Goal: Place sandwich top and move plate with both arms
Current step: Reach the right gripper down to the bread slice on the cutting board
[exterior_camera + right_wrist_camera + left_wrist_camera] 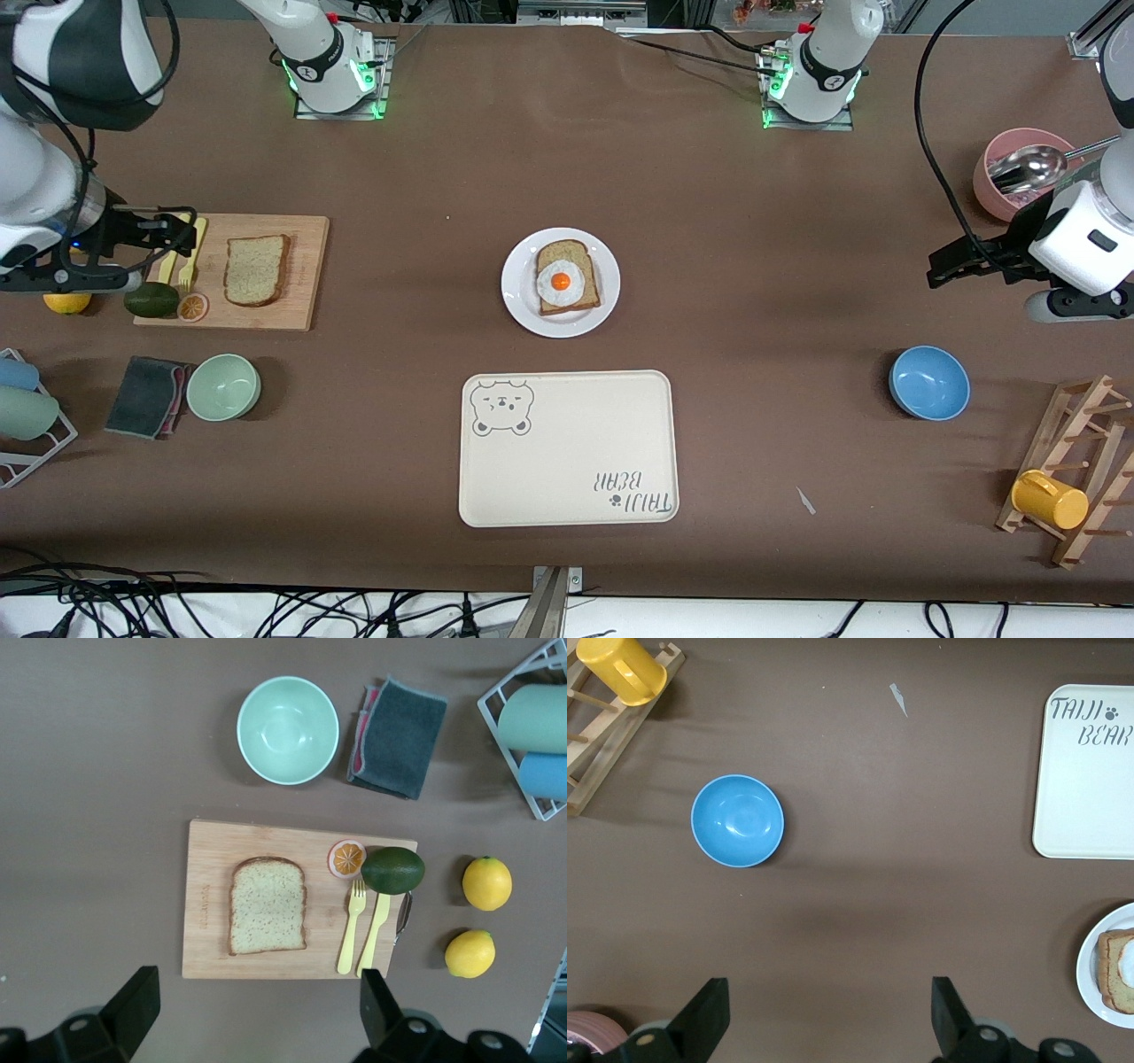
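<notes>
brown table [762,372]: sandwich top [256,269] waits on the cutting board [301,306], frame left, egg slice [567,276] plated centre on the plate [521,306]. right gripper [164,232] spread near the board; left gripper [952,264] spread, waiting frame right.

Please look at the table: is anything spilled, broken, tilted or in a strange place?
Nothing is spilled or broken. One oddity: a small pale scrap lies loose on the table, between the tray and the wooden rack. The yellow cup lies sideways on that rack, probably just hung on a peg.
</notes>
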Controlling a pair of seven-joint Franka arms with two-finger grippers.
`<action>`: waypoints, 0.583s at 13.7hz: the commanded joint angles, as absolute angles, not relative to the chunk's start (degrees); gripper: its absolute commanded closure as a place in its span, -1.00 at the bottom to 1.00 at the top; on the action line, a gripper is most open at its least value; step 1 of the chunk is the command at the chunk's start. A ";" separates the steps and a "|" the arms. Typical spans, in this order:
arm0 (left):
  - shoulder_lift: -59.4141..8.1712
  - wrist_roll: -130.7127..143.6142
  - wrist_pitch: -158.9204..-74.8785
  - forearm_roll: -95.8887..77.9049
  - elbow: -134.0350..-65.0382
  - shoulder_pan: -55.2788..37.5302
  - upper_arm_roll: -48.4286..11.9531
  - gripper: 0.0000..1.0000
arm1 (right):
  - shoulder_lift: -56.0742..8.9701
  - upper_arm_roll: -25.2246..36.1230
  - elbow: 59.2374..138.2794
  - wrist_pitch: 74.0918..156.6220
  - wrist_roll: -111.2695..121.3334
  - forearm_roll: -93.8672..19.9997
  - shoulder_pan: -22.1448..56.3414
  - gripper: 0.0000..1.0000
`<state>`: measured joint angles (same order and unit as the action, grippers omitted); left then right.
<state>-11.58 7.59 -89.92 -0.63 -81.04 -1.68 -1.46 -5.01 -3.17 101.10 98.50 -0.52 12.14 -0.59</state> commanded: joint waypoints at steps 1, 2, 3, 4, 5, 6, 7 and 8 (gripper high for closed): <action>-11.51 7.21 -89.12 -2.29 -80.24 -1.67 -1.41 -1.00 | -3.69 -3.43 108.96 105.70 -4.55 14.41 -0.79 -0.99; -11.51 7.21 -89.12 -2.29 -80.24 -1.84 -1.41 -1.00 | -3.69 -3.43 112.12 108.69 -6.92 14.50 -0.79 -0.99; -11.43 7.21 -89.12 -2.37 -80.24 -1.93 -1.49 -1.00 | -3.69 -3.51 115.80 112.29 -9.38 14.59 -0.79 -0.99; -11.43 7.21 -89.12 -2.29 -80.24 -1.93 -1.41 -1.00 | -3.43 -3.52 120.28 117.02 -11.84 14.76 -0.79 -0.99; -11.43 7.21 -89.12 -2.29 -80.24 -1.93 -1.32 -1.00 | -2.91 -3.52 124.24 121.33 -14.30 15.90 -0.79 -0.99; -11.43 7.21 -89.12 -2.37 -80.24 -1.67 -1.41 -1.00 | -2.73 -3.52 127.84 125.47 -16.15 17.91 -0.79 -0.99; -11.43 7.12 -89.12 -2.37 -80.24 -1.67 -1.41 -1.00 | -2.81 -3.52 131.10 129.42 -18.35 19.50 -0.79 -0.99; -11.43 7.21 -89.12 -2.63 -80.16 -1.84 -1.41 -1.00 | -2.99 -3.52 133.57 132.51 -20.98 20.38 -0.79 -0.99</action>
